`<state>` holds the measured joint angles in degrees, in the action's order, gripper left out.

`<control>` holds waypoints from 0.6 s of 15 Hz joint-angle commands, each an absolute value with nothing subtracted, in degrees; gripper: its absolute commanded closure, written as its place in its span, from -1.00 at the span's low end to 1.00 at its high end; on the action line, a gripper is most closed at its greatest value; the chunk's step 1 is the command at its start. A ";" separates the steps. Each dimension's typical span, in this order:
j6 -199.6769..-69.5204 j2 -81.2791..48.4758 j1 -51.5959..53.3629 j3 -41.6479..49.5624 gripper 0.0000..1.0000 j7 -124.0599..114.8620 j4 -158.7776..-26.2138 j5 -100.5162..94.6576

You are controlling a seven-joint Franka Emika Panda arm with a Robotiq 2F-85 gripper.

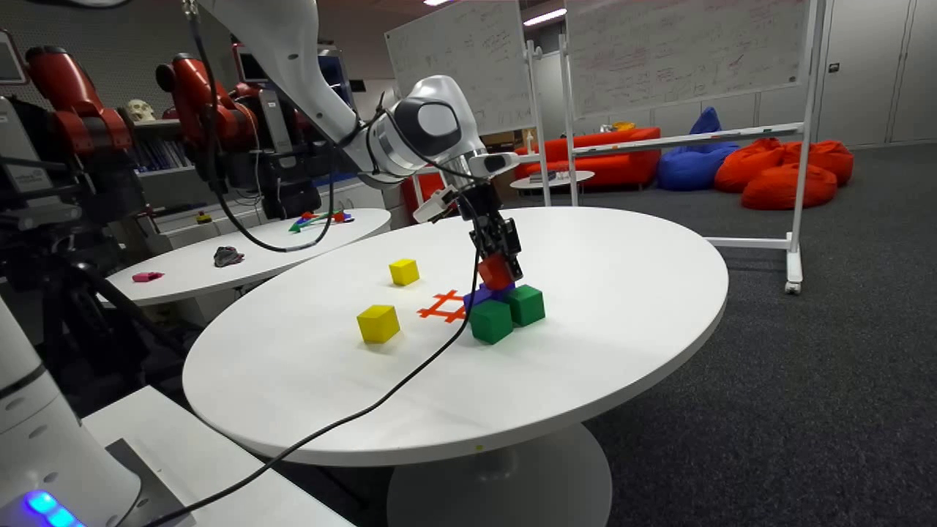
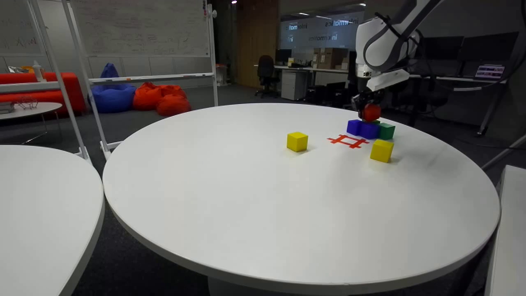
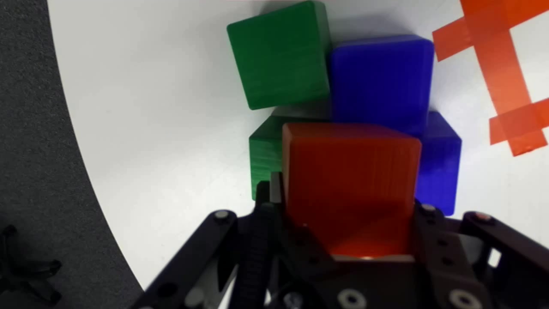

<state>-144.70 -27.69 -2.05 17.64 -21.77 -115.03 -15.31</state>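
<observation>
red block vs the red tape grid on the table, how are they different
The red block is a thick solid; the red tape grid is thin, crossed strips. The block is held in the gripper above the white table; the grid lies flat on that table. The block looks deeper red, the grid more orange. Both share a reddish colour.

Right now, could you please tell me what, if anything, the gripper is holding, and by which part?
The gripper holds the red block by two opposite side faces.
</observation>
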 commanded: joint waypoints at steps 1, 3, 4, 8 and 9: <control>-145.19 -23.22 -1.21 20.13 0.39 -23.77 -118.46 -17.57; -145.39 -21.22 -1.05 21.03 0.39 -24.15 -119.90 -18.32; -145.62 -20.30 -0.94 21.46 0.39 -24.61 -120.55 -18.98; -145.77 -16.37 -1.80 21.91 0.39 -26.11 -122.95 -20.88; -145.58 -15.77 -2.10 21.81 0.39 -26.34 -123.18 -21.12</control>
